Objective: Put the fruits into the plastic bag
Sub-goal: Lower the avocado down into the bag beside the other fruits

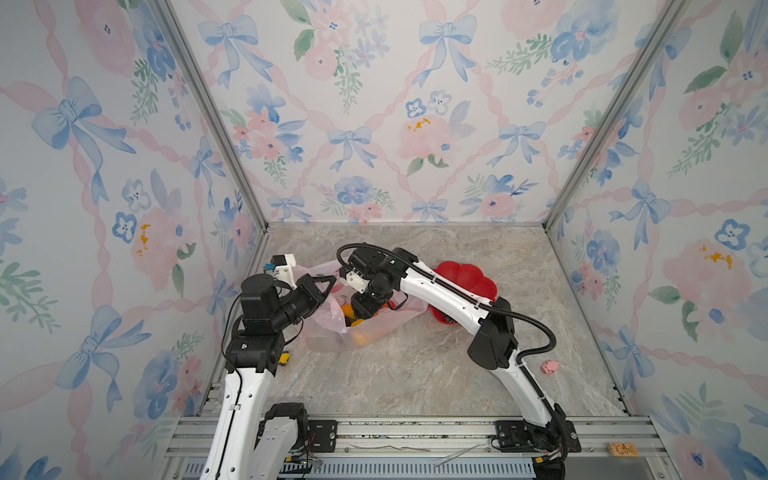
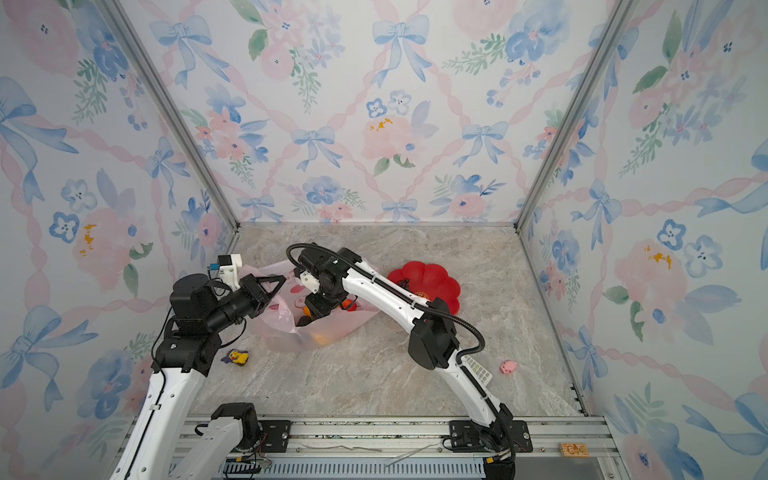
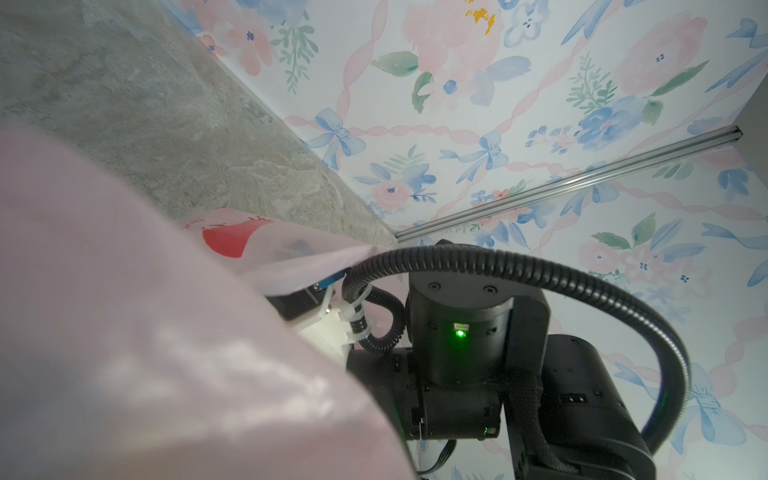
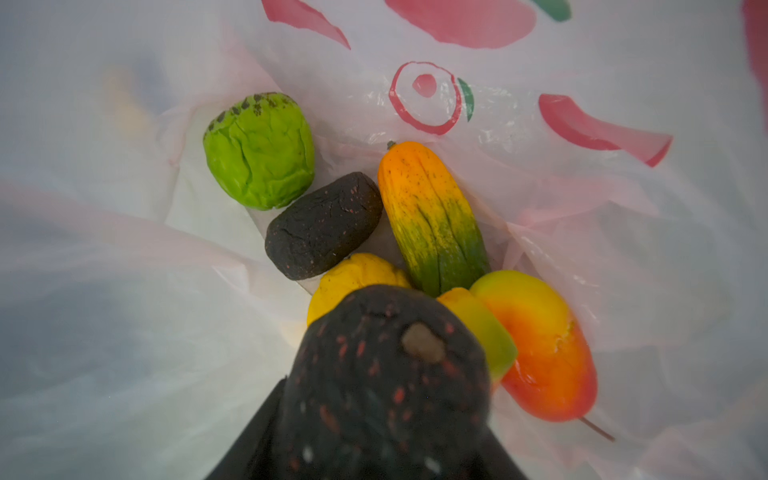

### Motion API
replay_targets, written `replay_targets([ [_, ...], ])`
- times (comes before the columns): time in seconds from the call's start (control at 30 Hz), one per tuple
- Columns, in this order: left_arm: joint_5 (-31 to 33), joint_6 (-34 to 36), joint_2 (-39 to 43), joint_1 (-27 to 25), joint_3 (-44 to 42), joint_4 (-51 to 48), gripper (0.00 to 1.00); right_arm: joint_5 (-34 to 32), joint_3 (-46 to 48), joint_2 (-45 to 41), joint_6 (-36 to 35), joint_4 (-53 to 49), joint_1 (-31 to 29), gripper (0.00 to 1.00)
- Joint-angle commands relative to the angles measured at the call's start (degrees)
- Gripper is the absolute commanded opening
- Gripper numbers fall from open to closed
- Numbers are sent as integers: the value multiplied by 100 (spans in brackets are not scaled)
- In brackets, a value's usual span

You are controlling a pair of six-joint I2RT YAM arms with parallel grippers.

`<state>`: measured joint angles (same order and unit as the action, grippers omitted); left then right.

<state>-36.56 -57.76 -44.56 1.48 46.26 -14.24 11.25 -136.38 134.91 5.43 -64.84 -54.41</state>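
Holding a dark avocado [image 4: 386, 386] with its stem end toward the wrist camera, the right jaws sit down inside the plastic bag [image 1: 365, 328], right over the pile in there: 1 bumpy green ball [image 4: 259, 151], 1 more dark fruit [image 4: 324, 226], an orange-green fruit [image 4: 432, 216], a lemon [image 4: 353, 274] and a mango [image 4: 544, 345]. Left jaws are pinched tight on the bag's rim, lifting it. Bag lies on the worktop [image 1: 415, 374], just beside the red plate [image 1: 469, 278].
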Motion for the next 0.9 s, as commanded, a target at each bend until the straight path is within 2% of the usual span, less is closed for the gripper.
replay_targets([
  [0.0,-96,-7,-24,-42,-34,68,0,304,253,73,801,458,83,25],
  [0.23,-80,-16,13,-42,-99,69,0,685,1121,-134,1906,1396,316,28],
  [0.43,-66,-25,84,-33,-133,65,0,889,1789,-324,2487,2004,422,33],
  [0.57,-57,-25,129,-31,-152,54,0,967,1975,-398,2617,2165,458,36],
  [0.73,-35,-43,130,-25,-157,60,0,1020,1993,-468,2606,2269,461,50],
  [0.87,-17,-43,118,-25,-141,70,0,1038,1909,-550,2534,2274,460,54],
])
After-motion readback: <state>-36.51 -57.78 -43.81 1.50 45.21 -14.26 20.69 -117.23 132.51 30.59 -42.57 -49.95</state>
